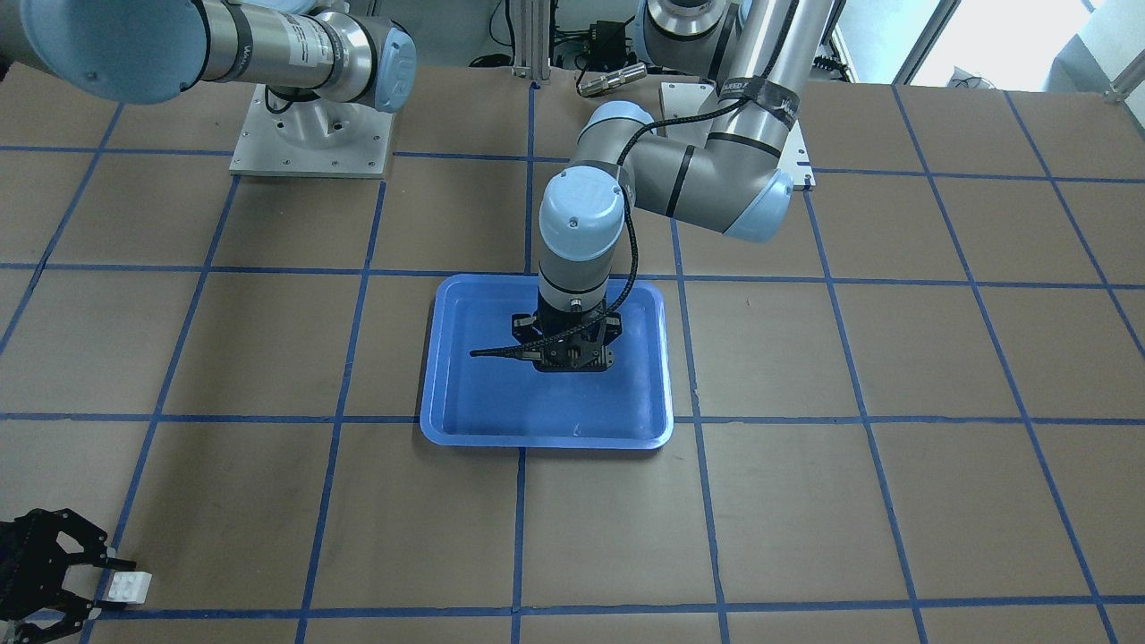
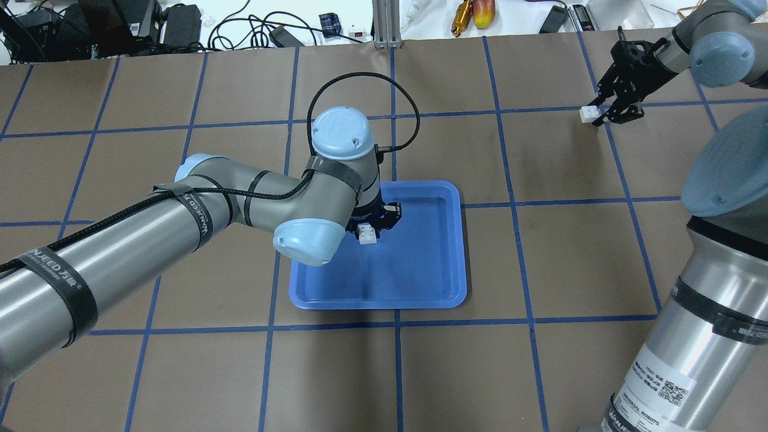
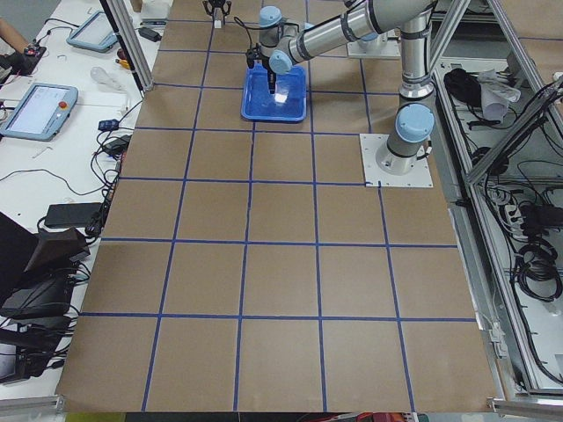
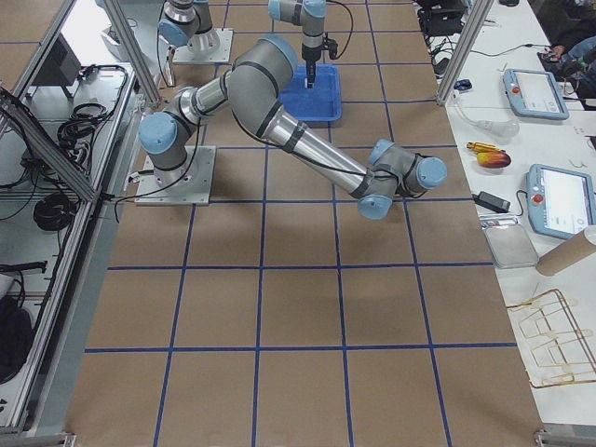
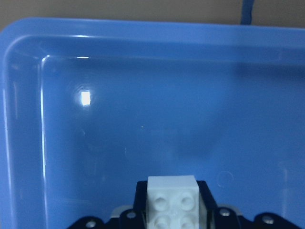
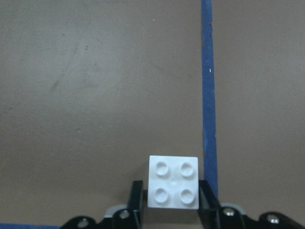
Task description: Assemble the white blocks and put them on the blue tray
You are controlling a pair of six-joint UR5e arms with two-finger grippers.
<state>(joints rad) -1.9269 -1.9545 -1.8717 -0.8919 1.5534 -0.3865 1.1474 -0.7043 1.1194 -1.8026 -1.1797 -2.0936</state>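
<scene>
The blue tray (image 2: pixel 432 264) lies at the table's middle. My left gripper (image 2: pixel 368 228) hangs straight down over the tray's left half, shut on a white block (image 2: pixel 367 233). In the left wrist view this block (image 5: pixel 172 200) sits studs-up between the fingers, with the tray floor (image 5: pixel 143 109) below. My right gripper (image 2: pixel 605 114) is far from the tray, at the table's far right, low over the brown paper. It is closing on the second white block (image 2: pixel 588 113). That block (image 6: pixel 173 182) shows between the fingers in the right wrist view, and also in the front-facing view (image 1: pixel 127 588).
The table is brown paper with a blue tape grid (image 2: pixel 516 204). The arm bases stand on metal plates (image 1: pixel 313 134) at the robot's side. Cables and tools (image 2: pixel 468 12) lie beyond the far edge. Teach pendants (image 4: pixel 535 93) sit on a side bench.
</scene>
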